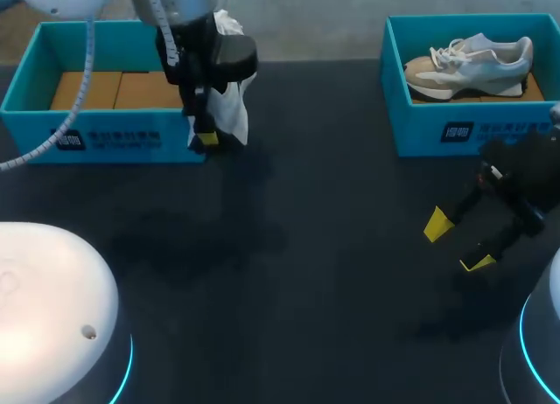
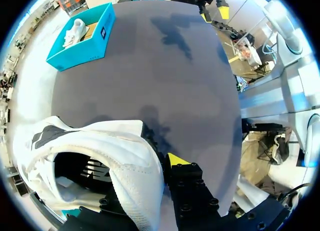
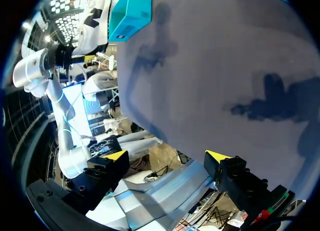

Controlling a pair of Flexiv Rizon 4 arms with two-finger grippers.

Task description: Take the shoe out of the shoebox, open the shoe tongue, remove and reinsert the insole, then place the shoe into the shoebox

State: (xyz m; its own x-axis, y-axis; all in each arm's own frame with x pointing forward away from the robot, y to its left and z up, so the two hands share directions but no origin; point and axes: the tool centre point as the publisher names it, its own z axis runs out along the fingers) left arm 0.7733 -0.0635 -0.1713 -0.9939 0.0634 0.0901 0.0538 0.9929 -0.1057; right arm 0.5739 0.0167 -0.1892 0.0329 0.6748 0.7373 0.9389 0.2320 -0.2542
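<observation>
A white shoe (image 1: 229, 96) hangs in the air over the right front corner of the left teal shoebox (image 1: 96, 128). My left gripper (image 1: 207, 139) is shut on its side wall. In the left wrist view the shoe (image 2: 95, 151) fills the space beside the gripper (image 2: 160, 166), with one yellow tip outside and the other finger hidden inside the shoe's dark opening. A second white and beige shoe (image 1: 472, 61) lies in the right shoebox (image 1: 437, 128). My right gripper (image 1: 457, 243) stands open over the table in front of that box, nothing between its fingers (image 3: 116, 156).
Brown cardboard (image 1: 114, 89) lines the left shoebox. The dark table (image 1: 297, 273) stretches between the two boxes. In the left wrist view the right shoebox (image 2: 97, 43) sits far ahead across the table. White arm bases stand at both near corners.
</observation>
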